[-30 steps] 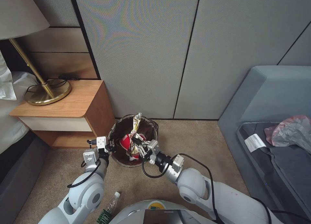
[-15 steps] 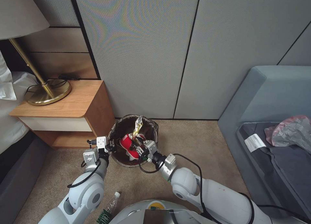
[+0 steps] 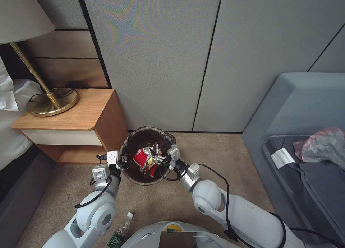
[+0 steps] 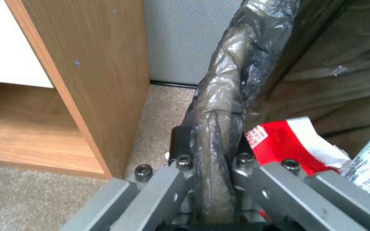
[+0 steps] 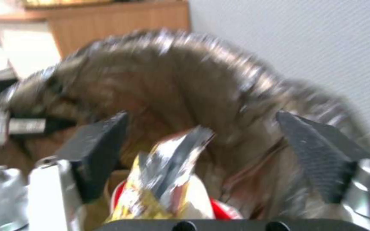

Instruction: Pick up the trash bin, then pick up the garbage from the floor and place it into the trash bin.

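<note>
On the carpet between a wooden nightstand [image 3: 77, 124] on the left and a grey sofa [image 3: 298, 108] on the right, close to the far wall, sits the trash bin [image 3: 133, 138], its dark liner folded over the rim. The left gripper [image 3: 123, 162] has its jaws clamped on the bin's near-left rim, probably to steady it and keep the mouth open. From the near right, the right arm stretches forward, bent at the elbow, and puts the right gripper [image 3: 160, 159] over the bin's opening. Its jaws stand wide apart, with a yellow and silver snack wrapper [image 5: 168, 179] loose between them, lying on a red-and-white paper cup [image 3: 142, 158] inside the bin. A small plastic bottle [image 3: 122, 229] lies on the floor, near the robot's base, not yet collected.
</note>
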`<state>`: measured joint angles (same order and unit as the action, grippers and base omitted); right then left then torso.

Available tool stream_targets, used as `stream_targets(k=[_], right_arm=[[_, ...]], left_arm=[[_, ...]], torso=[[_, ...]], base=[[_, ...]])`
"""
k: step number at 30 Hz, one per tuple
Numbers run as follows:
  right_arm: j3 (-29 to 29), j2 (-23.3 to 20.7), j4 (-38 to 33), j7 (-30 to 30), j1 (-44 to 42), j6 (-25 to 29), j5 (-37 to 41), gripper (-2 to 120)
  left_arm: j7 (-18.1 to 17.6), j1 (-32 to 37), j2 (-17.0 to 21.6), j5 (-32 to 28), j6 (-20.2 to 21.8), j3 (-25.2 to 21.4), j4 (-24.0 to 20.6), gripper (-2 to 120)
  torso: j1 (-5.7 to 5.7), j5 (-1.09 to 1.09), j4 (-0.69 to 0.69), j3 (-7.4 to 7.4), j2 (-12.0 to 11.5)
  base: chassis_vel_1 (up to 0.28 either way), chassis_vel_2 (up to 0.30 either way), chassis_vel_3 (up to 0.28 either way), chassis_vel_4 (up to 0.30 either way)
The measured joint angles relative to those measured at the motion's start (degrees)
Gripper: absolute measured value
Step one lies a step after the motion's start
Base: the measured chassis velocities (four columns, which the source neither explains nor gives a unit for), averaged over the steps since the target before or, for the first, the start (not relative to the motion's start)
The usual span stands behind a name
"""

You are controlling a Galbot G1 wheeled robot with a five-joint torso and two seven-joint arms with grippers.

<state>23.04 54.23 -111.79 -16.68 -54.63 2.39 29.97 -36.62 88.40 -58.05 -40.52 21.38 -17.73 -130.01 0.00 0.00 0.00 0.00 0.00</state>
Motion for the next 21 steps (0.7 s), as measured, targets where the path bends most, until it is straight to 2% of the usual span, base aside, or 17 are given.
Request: stream_targets(k=[5,17,20,21], right_arm=[[-4.7,-0.7,-3.4,-0.8,-2.0,-0.6,0.4,99],[-17.4,-2.6,-13.6,-3.8,-6.0,-0.9,1.9,100],[-24.7,-3.3,-16.3,-5.1,-9.8,-1.8,2.4,100],[-24.7,-3.3,-16.3,-5.1,-9.8,-1.8,2.4,100]], left_arm=[[0.0,0.0,0.0,0.0,0.0,0.0,0.0,0],[0.0,0.0,0.0,0.0,0.0,0.0,0.0,0],[0.0,0.0,0.0,0.0,0.0,0.0,0.0,0],[0.0,0.0,0.0,0.0,0.0,0.0,0.0,0]], torso=[[0.00,0.00,0.00,0.00,0.0],[0.00,0.00,0.00,0.00,0.0],[0.00,0.00,0.00,0.00,0.0],[0.00,0.00,0.00,0.00,0.0]], base=[[0.000,0.000,0.000,0.000],[0.000,0.000,0.000,0.000],[0.000,0.000,0.000,0.000],[0.000,0.000,0.000,0.000]])
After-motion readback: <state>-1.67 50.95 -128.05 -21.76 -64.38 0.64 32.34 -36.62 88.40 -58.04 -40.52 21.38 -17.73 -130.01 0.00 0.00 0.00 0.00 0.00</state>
